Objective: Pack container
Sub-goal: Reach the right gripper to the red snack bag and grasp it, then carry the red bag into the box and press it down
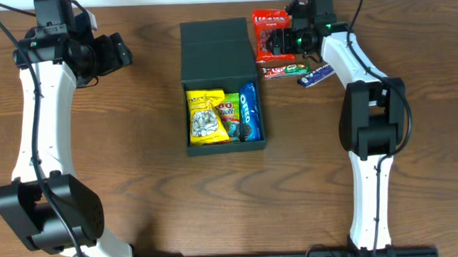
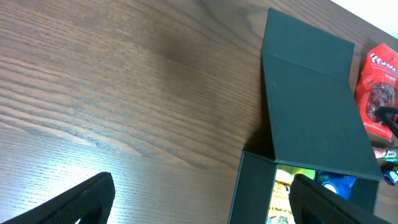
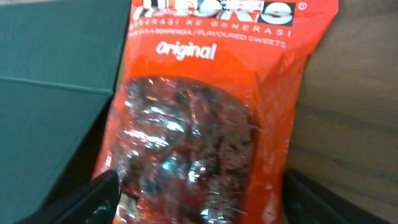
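Right gripper (image 3: pixel 198 200) hangs over a glossy red plastic bag of sweets (image 3: pixel 205 124). Its black fingers (image 3: pixel 93 198) are spread wide, one at each long side of the bag. The near finger overlaps the bag's edge in the right wrist view, though I cannot tell whether either pad actually presses the plastic. The bag lies flat on the brown wooden table (image 1: pixel 138 171), and nothing shows it lifted.

Just beside the bag, toward the robot, lie a slim green-and-red wrapped bar (image 1: pixel 284 69) and a blue-purple wrapped bar (image 1: pixel 316 75). Both are just left of the right arm's forearm.

Immediately to the left of the bag is the container (image 1: pixel 224 148), a dark teal rectangular cardboard box near the middle of the table. Its flat flap lid (image 1: pixel 218 48) is thrown open on the far side, and the bag's edge sits right against that lid. Inside the box, side by side, are a yellow packet (image 1: pixel 206 118), a smaller green packet (image 1: pixel 230 113) and a blue Oreo packet (image 1: pixel 248 110) along the right wall.

Well apart, at the far left of the table, the left gripper (image 2: pixel 199 208) hovers with its jaws wide and nothing between them. It is aimed toward the box across bare wood.
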You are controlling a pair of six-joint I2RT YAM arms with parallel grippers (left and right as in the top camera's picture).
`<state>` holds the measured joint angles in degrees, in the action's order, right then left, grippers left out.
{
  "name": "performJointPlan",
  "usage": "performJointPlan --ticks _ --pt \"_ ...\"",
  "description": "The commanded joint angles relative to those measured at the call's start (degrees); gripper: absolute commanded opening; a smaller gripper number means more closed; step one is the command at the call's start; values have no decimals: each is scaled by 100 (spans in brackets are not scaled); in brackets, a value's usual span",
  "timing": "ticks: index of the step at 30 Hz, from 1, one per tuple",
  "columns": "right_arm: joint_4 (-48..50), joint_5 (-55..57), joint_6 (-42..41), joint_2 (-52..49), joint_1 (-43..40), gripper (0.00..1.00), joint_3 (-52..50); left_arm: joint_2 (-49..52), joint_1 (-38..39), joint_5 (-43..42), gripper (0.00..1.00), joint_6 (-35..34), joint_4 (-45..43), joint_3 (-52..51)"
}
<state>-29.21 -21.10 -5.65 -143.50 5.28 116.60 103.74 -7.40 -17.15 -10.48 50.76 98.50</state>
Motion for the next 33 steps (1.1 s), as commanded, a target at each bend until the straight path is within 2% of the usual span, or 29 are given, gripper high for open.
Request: performJointPlan --ticks 1,4,5,6,7,11,17,26,30,33 --pt "-39 31 -98 -179 81 73 17 37 -7 59 91 17 0 122" --pt "-37 31 -160 -181 74 59 17 37 -7 59 91 17 2 122" --pt "-33 31 -160 -181 70 49 20 37 -7 59 91 17 2 122" --pt "-33 31 -162 -181 70 34 20 37 -7 59 91 17 2 120" --pt "-37 31 -164 -181 68 26 20 37 -9 59 91 17 2 122" --pt "-33 28 -271 -179 63 3 24 37 -7 59 91 17 2 122" --pt "-247 -20 -505 -96 -4 1 455 37 -7 61 91 17 2 122" --pt "-2179 -83 103 376 -59 1 2599 37 -9 61 91 17 2 122" --pt "-2653 -706 101 1012 -103 1 2608 37 -9 63 91 17 0 122" --pt "-2706 -916 103 1659 -125 1 2201 37 -9 63 91 17 -2 122"
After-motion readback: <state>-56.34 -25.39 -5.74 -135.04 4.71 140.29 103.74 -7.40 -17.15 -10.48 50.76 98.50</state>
